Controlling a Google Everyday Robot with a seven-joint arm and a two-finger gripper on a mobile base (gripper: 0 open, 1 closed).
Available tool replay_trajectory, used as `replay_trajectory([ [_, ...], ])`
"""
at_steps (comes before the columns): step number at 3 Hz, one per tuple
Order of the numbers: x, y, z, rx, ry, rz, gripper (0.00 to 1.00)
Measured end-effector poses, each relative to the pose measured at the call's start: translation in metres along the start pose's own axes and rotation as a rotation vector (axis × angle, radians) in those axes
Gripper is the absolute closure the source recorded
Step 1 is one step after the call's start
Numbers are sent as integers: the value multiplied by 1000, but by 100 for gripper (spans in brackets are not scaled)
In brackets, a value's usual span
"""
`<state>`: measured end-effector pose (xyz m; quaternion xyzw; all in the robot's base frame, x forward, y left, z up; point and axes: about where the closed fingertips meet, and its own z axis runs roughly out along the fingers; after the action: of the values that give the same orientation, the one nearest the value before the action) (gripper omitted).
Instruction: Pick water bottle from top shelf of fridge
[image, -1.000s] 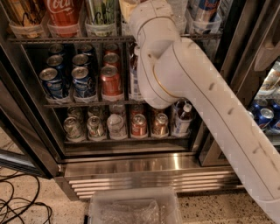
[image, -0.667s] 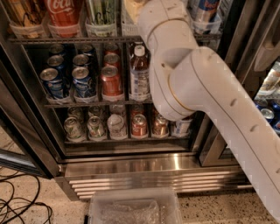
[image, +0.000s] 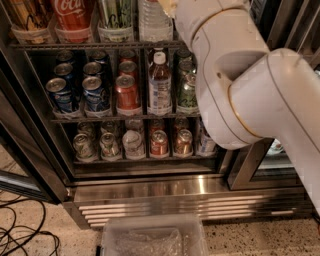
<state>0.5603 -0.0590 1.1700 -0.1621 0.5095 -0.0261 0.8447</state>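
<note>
The water bottle (image: 154, 20) stands on the top shelf (image: 95, 45) of the fridge (image: 150, 187), its cap cut off by the upper edge. Just right of the water bottle, the gripper (image: 168, 6) sits at that same edge, mostly hidden by the white arm (image: 235, 85); whether it is wide or narrow cannot be told. Tall cans (image: 75, 17) stand left of the water bottle, and a labelled bottle (image: 160, 85) stands below it.

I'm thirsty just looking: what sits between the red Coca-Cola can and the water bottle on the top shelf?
A tall green-and-white can, in the camera view. The gripper shows only as a pale tip at the top edge, beside the water bottle.
</note>
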Motion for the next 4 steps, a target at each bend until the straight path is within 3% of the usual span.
replay_trajectory([
  [1,7,6,-31,-82,6,21,100],
  [2,22,27,-63,-194,19,13,100],
  [3,44,57,-91,-311,55,32,100],
  [4,75,87,-115,-408,139,81,100],
])
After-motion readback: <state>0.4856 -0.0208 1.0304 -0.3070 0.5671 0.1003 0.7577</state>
